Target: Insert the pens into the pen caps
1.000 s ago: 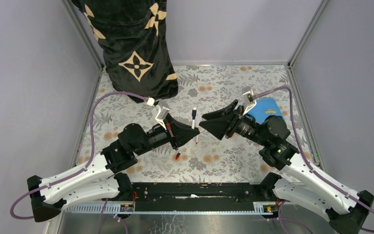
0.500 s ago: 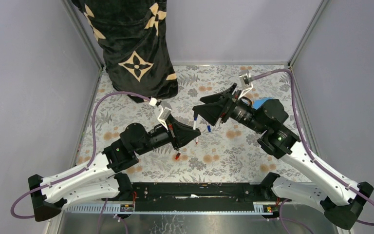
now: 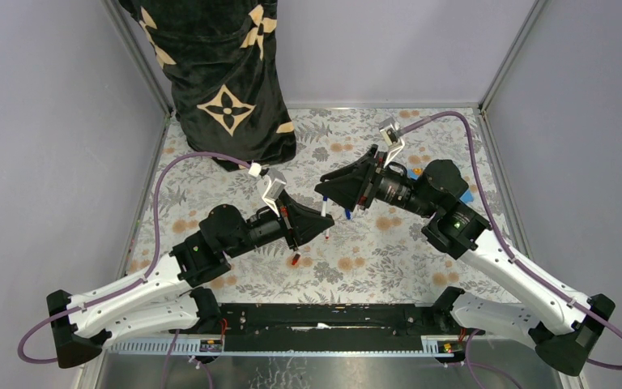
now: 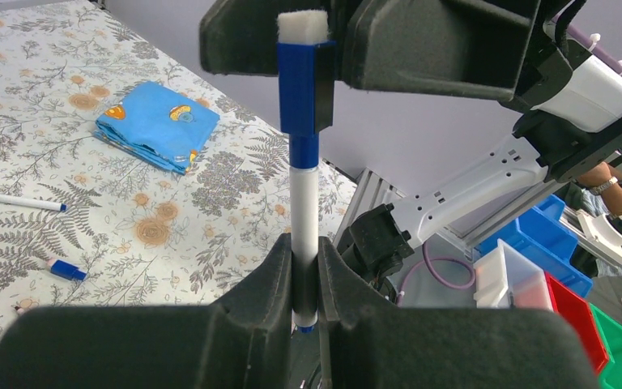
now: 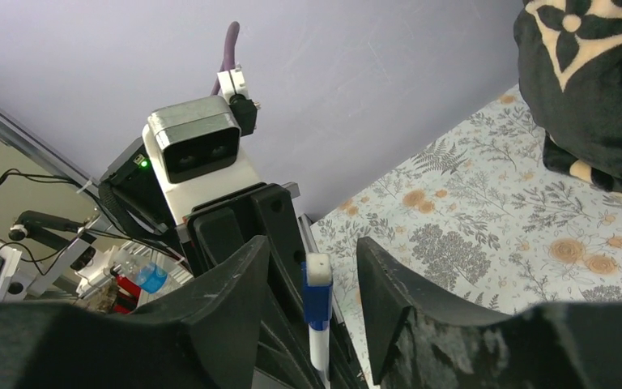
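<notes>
right arm (image 3: 470, 243) swung across to the pen (image 4: 305, 211)
right fingers (image 5: 227, 300) gaped astride its seemingly seated blue cap (image 4: 297, 81); left fingers (image 4: 271, 279) clamped the pen

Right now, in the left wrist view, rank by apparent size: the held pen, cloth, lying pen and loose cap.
Held pen and cloth: not ranked; the pen is longest but nearest the camera, the cloth broader.
Lying pen.
Loose cap, smallest.

The left gripper (image 4: 306, 279) clamps a pen (image 4: 304, 203) upright — its blue cap (image 4: 297, 77) sits on top, inside the right gripper (image 4: 324, 49).
</notes>
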`<state>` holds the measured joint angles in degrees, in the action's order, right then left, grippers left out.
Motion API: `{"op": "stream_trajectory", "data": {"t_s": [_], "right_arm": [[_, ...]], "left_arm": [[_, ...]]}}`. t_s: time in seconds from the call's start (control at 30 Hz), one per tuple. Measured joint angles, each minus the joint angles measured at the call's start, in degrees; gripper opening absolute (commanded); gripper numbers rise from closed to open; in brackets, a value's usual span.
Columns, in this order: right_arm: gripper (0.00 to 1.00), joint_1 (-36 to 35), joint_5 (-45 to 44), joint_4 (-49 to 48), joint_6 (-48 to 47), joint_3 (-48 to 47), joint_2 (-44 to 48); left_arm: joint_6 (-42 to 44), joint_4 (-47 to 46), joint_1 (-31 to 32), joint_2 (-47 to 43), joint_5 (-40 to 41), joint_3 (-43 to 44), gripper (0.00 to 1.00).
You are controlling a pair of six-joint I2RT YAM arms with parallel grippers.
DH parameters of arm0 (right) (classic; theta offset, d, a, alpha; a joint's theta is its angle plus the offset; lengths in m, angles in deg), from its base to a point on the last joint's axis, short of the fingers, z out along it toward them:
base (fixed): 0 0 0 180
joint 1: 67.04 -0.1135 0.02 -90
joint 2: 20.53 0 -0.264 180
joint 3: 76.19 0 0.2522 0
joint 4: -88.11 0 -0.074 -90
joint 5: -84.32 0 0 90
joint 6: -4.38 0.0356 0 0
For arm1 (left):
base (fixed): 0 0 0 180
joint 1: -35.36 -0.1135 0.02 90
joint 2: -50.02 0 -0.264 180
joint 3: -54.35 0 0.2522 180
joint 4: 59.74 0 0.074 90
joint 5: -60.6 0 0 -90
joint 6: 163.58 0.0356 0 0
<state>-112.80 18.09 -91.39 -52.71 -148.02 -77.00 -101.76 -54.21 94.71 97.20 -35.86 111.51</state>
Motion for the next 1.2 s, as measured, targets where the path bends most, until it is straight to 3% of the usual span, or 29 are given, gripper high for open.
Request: {"op": "stream_trajectory", "data": {"t_s": [0.23, 0.53, 0.67, 0.97, 1.2], "right_arm": [[0.43, 0.0, 0.1, -0.9, 0.1, 0.1, 0.8], [0.42, 0.0, 1.0, -1.0, 0.2, 0.2, 0.8], [0.34, 0.0, 1.0, -1.0, 0.2, 0.5, 0.8], [0.02, 0.0, 1.0, -1.0, 0.0, 0.7, 0.6], [0.0, 0.0, 1.5, -0.6, -1.2, 0.7, 0.3]], "left_arm": [[-0.4, -0.2, 0.0, 0.0, 0.0, 0.0, 0.0], [-0.8, -1.0, 0.0, 0.0, 0.0, 0.0, 0.0], [-0.8, -1.2, 0.0, 0.0, -0.1, 0.0, 0.0], [-0.8, -1.3, 0.0, -0.1, -0.4, 0.0, 0.0], [-1.2, -1.9, 0.0, -0.9, 0.1, -1.1, 0.0]]}}
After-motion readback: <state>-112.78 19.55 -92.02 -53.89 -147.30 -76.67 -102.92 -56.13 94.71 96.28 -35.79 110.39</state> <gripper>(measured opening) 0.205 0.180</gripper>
